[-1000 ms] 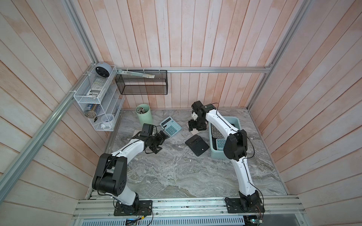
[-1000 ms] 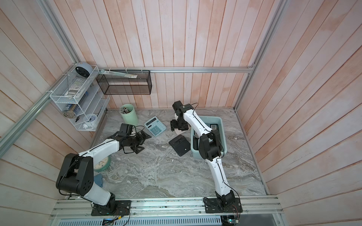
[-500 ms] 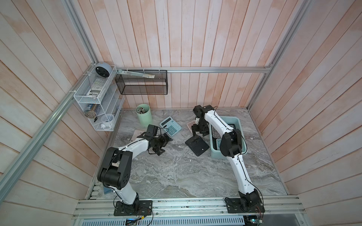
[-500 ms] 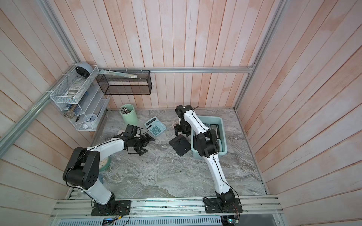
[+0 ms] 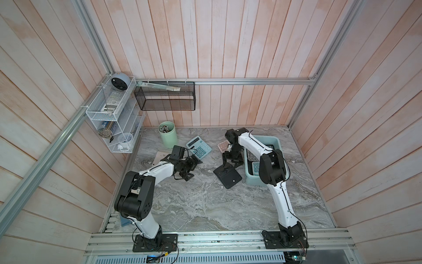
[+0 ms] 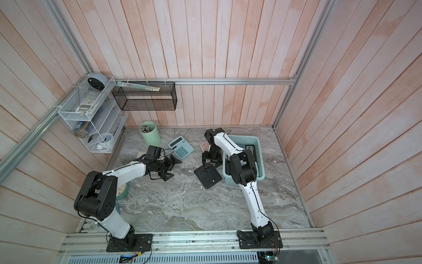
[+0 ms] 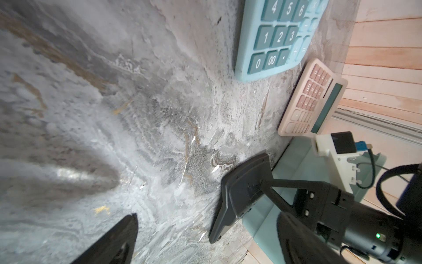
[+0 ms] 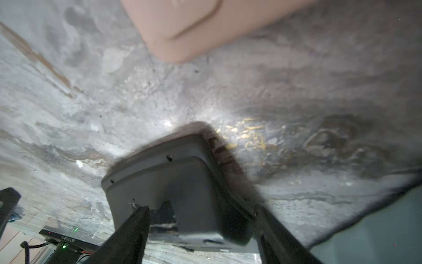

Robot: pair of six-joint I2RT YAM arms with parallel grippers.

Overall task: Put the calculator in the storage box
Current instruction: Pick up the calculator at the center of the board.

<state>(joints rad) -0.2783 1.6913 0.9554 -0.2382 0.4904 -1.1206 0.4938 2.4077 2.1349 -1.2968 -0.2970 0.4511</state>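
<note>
On the marble tabletop (image 5: 205,205), nearest the arm bases, the black calculator (image 5: 228,178) lies keys-down just beside the storage box (image 5: 252,181), outside it, by its near left corner. Its long axis runs on a slant, with the near end pointing toward the box and the far end away from it. The right gripper (image 5: 231,164) stands over that far end. In the right wrist view its fingers (image 8: 127,235) straddle the calculator's back at a wide spread, one touching the back panel and the other along a side edge. They are not pinching it. The box lies to the right of the fingers, so the move looks like a short lift over the rim.

The left gripper (image 5: 193,169) is spread wide and empty, well apart from the black calculator and nearer the teal calculator (image 5: 198,147). Grey calculators (image 5: 253,157) lie inside the box. Farther back lies a pink calculator (image 5: 223,145). Only key legends can be read, 0, 00 and 1 to 6 on the teal one. No brand is legible.
</note>
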